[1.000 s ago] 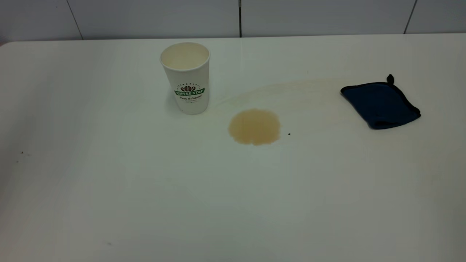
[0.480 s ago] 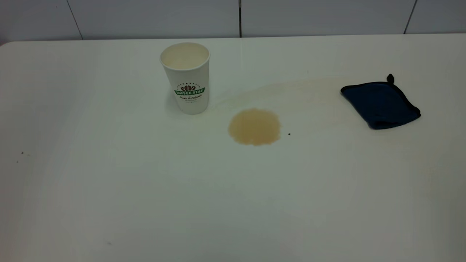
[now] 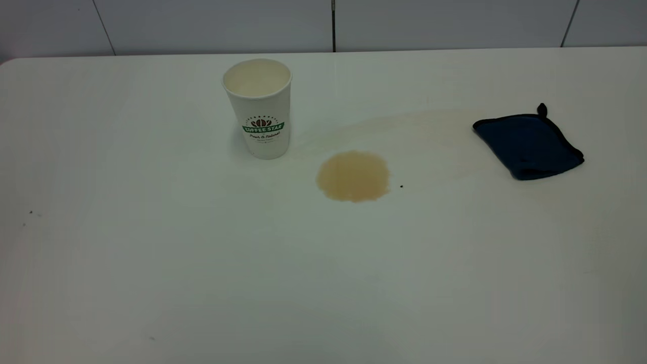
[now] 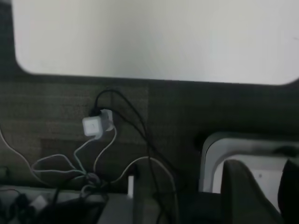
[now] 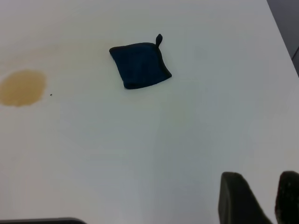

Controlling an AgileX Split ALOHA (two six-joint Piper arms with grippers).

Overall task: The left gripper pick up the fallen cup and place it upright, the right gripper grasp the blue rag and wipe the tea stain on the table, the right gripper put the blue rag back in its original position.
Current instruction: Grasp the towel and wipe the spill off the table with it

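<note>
The cup [image 3: 259,108] upright in exterior view only, rag-side wrist view without.

A white bench [image 3: 151,263] with rounded corners fills most of the exterior view, its matte top lit evenly from above. Behind its far edge stands a pale grey panelled wall [image 3: 212,25], split by dark seams (one vertical joint near the middle). The left wrist view shows a dark carpeted floor [image 4: 196,112] beyond the bench edge, where a white plug adapter [image 4: 96,125] lies among black and white cables [image 4: 70,163].
</note>
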